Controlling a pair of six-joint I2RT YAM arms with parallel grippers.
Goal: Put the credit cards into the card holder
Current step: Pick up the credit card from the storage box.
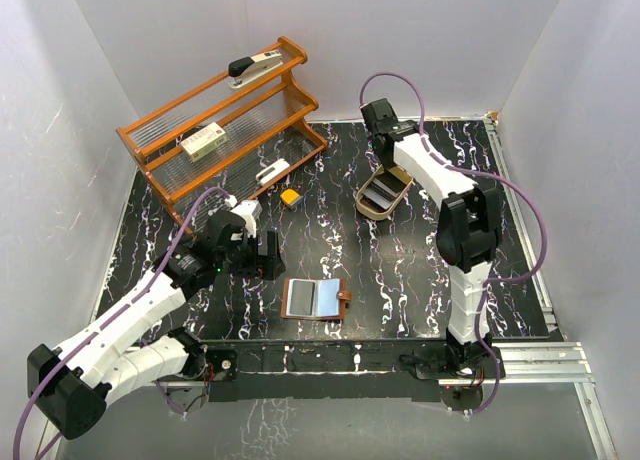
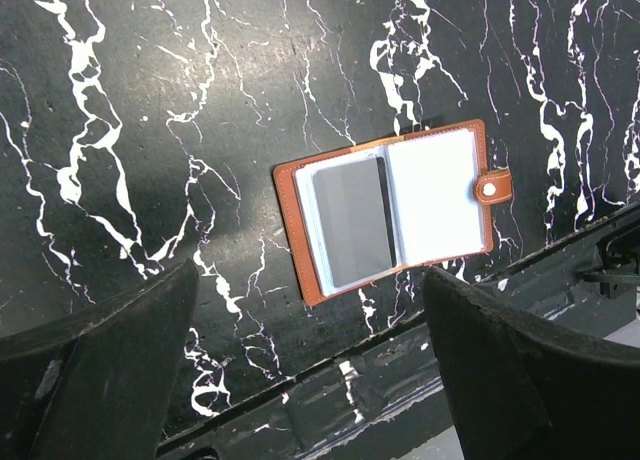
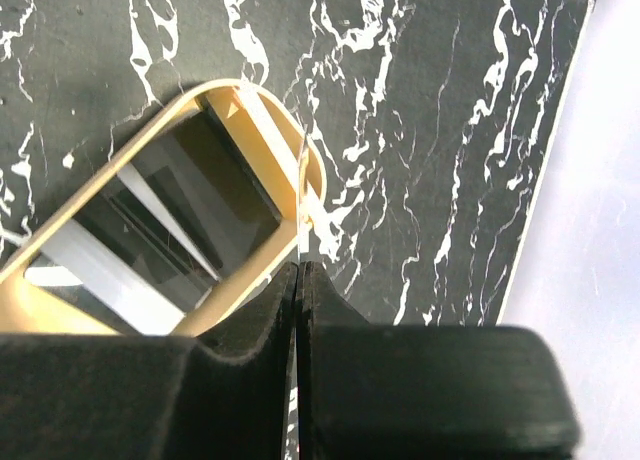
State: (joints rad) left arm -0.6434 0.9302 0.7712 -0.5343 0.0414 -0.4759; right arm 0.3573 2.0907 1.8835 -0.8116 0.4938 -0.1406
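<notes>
The card holder [image 1: 316,299] lies open near the table's front edge, its tab to the right. In the left wrist view the card holder [image 2: 395,212] shows a grey credit card [image 2: 350,222] in its left pocket. My left gripper [image 1: 258,252] hovers open just left of it, with nothing between the fingers [image 2: 120,360]. My right gripper [image 3: 300,265] is shut on a thin credit card [image 3: 300,195] seen edge-on, at the rim of the tan tray [image 3: 255,95]. More credit cards [image 3: 165,215] lie inside that tray [image 1: 368,209].
An orange wooden rack [image 1: 220,130] stands at the back left with a stapler [image 1: 252,67] and a small box [image 1: 204,140] on it. A yellow-orange block [image 1: 290,195] lies in front of it and a white object [image 1: 271,171] lies on its lowest shelf. White walls enclose the table.
</notes>
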